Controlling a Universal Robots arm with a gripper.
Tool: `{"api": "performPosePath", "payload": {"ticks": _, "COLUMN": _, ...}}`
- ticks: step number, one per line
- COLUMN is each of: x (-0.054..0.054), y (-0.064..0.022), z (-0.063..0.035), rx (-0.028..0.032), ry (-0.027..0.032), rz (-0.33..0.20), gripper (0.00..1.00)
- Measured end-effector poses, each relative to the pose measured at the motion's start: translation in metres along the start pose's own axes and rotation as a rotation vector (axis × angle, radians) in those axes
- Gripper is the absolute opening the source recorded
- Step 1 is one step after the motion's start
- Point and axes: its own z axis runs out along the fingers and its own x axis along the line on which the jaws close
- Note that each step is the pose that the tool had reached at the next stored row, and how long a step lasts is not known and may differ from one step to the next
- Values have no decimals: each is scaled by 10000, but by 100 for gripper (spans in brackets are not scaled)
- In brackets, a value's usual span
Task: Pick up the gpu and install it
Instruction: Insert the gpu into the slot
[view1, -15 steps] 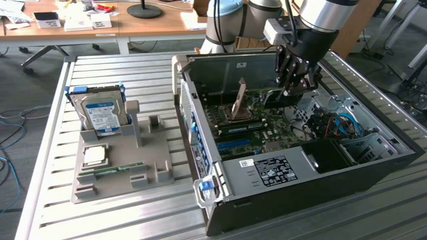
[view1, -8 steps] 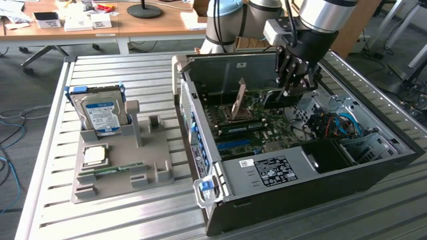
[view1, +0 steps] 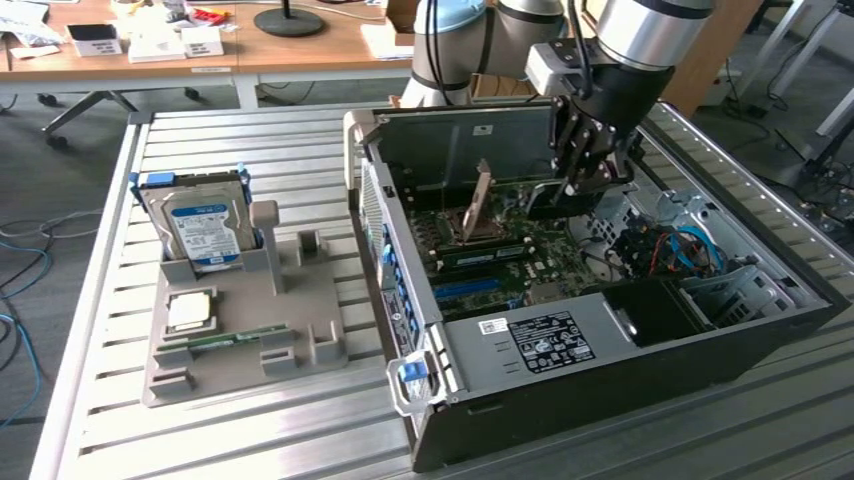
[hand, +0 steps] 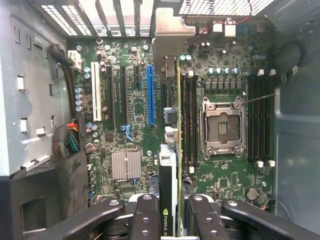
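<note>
Slatted metal table (view1: 240, 430) is carrying an open computer case (view1: 601, 385), and the gripper (hand: 170, 212) is hanging over its motherboard (hand: 125, 100). Its fingers (hand: 147, 215) are clamping the gpu (hand: 169, 170) edge-on between them, the card reaching out beyond the fingertips toward the expansion slots (hand: 150, 95).

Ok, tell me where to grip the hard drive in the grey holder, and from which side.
Grip the hard drive by its top edge, coming straight down, pinching its two broad faces. It stands upright in a slot of the grey holder, so its lower part is enclosed. A post stands close on the exterior view's right, so a sideways approach looks cramped.
</note>
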Motion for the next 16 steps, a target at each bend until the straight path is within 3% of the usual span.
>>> {"api": "performPosePath", "payload": {"ticks": 16, "x": 16, "y": 74, "z": 116, "rx": 26, "ry": -2, "rz": -3, "gripper": 27}}
